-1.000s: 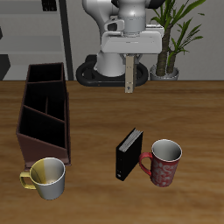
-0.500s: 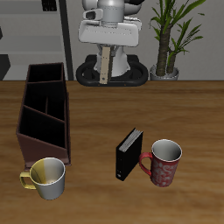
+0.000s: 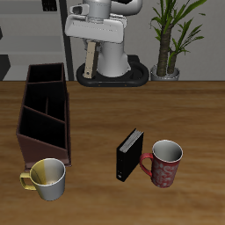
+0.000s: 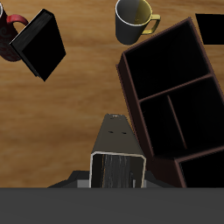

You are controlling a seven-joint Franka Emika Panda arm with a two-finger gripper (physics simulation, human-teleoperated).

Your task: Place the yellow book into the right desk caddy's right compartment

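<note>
My gripper (image 3: 91, 48) is shut on the yellow book (image 3: 90, 60), a thin yellowish-grey book that hangs upright below the fingers, high above the table's back. In the wrist view the book (image 4: 117, 156) shows end-on between the jaws. The right desk caddy (image 3: 44, 111), a long dark reddish-brown box with inner partitions, one slanted, stands on the table, lower and nearer the front than the book. Its open compartments show in the wrist view (image 4: 175, 96). The book hangs above the table beside the caddy's rim, not over a compartment.
A thick black book (image 3: 129, 155) stands upright beside a red patterned mug (image 3: 163, 163). A yellow mug (image 3: 47, 178) sits at the caddy's front end. A potted plant (image 3: 171, 35) and the robot's base (image 3: 112, 61) stand at the back.
My gripper has carried the yellow book sideways towards the caddy's side of the table and a little higher. Nothing on the table has moved.
</note>
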